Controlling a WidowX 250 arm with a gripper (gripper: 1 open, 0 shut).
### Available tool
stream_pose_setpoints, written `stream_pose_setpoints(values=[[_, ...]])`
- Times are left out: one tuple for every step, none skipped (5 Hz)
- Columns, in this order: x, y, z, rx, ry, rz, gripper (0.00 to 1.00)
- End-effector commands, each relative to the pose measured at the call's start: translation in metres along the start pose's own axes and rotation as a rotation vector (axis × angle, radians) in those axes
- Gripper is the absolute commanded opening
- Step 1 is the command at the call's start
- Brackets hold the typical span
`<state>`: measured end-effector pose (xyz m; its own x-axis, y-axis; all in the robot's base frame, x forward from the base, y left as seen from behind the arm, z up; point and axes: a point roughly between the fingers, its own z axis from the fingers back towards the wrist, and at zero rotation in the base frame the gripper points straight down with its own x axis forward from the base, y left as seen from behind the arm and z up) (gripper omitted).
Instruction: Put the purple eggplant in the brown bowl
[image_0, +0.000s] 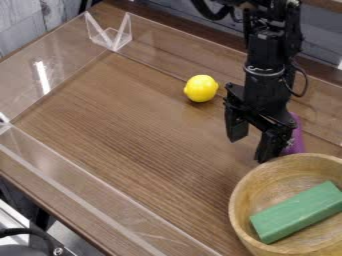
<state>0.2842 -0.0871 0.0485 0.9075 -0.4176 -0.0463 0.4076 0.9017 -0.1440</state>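
Note:
My gripper (251, 137) points down at the table just behind the brown bowl (254, 178), and its jaws are spread open. Only a sliver of the purple eggplant (295, 136) shows, peeking out at the right of the right finger (267, 146); the gripper hides the rest. I cannot tell whether the eggplant lies between the fingers or just behind them. The bowl sits at the front right, cut off by the frame edge.
A green rectangular block (297, 210) lies inside the bowl. A yellow lemon (201, 88) rests on the wood left of the gripper. Clear plastic walls (54, 70) border the table at the left and back.

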Motion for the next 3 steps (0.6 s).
stream_pose_setpoints(values=[[0.008, -0.004, 0.016, 0.008, -0.072, 0.0, 1.0], [0.01, -0.003, 0.009, 0.004, -0.067, 0.003, 1.0], [0.012, -0.003, 0.002, 0.0, -0.062, 0.006, 1.0]])
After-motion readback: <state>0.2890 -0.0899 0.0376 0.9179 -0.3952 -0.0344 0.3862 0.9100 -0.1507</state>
